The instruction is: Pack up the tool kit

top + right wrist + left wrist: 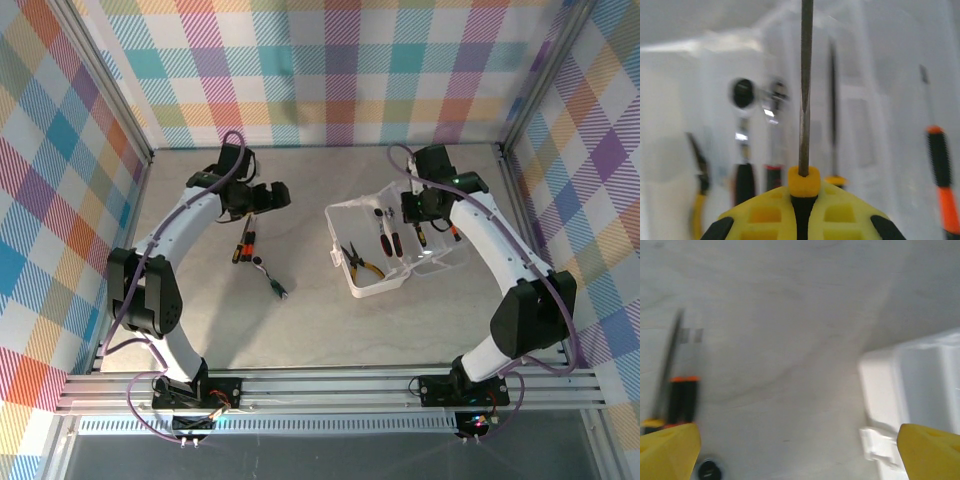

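The translucent whitish case [440,262] lies open right of centre. Inside it lie yellow-handled pliers [360,262] and a red-and-black-handled ratchet and wrench. My right gripper [425,225] hovers over the case, shut on a screwdriver. In the right wrist view its yellow pads [840,212] clamp that screwdriver's [803,90] yellow collar, the shaft pointing away. Beyond it are the chrome ratchet [743,100], the pliers [699,200] and an orange-and-black screwdriver [940,165]. My left gripper [262,197] is open above screwdrivers [243,243] on the table. In the left wrist view the left gripper [800,447] has nothing between its fingers.
A small dark tool [276,287] lies on the table between the loose screwdrivers and the case. The left wrist view has a loose screwdriver [682,400], a round black piece [709,471] and the case's corner with its latch [880,442]. Metal frame rails and checked walls enclose the table.
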Controlling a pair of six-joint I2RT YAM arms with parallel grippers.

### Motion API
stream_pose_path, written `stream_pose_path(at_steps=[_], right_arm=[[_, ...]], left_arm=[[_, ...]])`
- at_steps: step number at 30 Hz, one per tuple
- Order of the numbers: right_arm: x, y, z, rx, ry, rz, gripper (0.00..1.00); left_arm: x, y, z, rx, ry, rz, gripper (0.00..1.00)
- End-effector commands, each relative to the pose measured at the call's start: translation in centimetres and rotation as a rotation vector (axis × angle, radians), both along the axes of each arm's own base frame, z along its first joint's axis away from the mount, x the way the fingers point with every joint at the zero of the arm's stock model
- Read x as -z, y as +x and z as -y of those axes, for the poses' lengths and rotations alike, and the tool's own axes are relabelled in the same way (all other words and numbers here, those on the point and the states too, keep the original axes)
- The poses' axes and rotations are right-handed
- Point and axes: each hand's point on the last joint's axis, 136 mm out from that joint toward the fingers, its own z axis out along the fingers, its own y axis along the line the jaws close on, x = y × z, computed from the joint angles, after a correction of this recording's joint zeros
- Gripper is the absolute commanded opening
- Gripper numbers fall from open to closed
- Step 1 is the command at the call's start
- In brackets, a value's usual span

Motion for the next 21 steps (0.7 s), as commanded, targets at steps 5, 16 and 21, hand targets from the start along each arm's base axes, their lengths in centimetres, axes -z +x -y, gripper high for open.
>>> stream_pose_path(at_steps=[5, 16, 21], right_arm=[[2.4, -1.7, 4.3, 0.03, -0.222, -0.12, 0.0], [4.8, -1.9, 4.4, 0.004, -0.256, -0.184, 0.0], [5.5, -1.8, 3.9, 0.003, -0.231, -0.195, 0.03]], left_arm=[[2.7, -2.8, -4.5, -0.047, 0.191, -0.101, 1.0], [4.1, -3.4, -4.3, -0.045, 0.176, -0.136, 1.0], [4.4, -3.5, -4.2, -0.041, 0.169, -0.141, 1.0]])
